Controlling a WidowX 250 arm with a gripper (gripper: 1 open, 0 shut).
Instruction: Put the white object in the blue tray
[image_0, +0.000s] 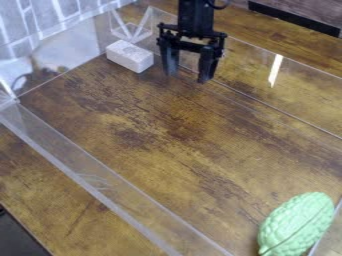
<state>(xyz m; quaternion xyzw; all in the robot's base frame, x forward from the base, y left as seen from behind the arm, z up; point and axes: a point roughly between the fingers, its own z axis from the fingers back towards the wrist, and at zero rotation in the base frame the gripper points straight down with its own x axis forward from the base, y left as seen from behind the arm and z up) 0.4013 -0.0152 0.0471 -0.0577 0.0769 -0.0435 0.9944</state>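
**One block to grab, and no blue tray in sight yet**

One thing matters for us right now: the white object (130, 56), a little soap-bar-shaped block lying flat on the wooden table (174, 130). It sits just to the left of our gripper (190, 70) as the camera sees it, a touch farther back, near but not touching. The gripper points almost straight down with its jaws spread wide and nothing between them, low over the wood.

So we're lined up beside the block, not over it. Our take on doing this step well: slide across until the block sits squarely between the two fingers, with the jaws straddling its narrow width and not the long side, since it looks about as wide as the opening. It lies at a slant, so a small wrist turn to match its edges would probably save us from pushing it around. Then go down until the fingertips are close to the table and close gently. The block sits near the clear wall (80, 70) at the back left, so the outer finger needs room on that side.

The green ribbed leaf thing (297, 225) is well away, toward the camera and to the right; we ignore it. We can't see the blue tray anywhere in this view.
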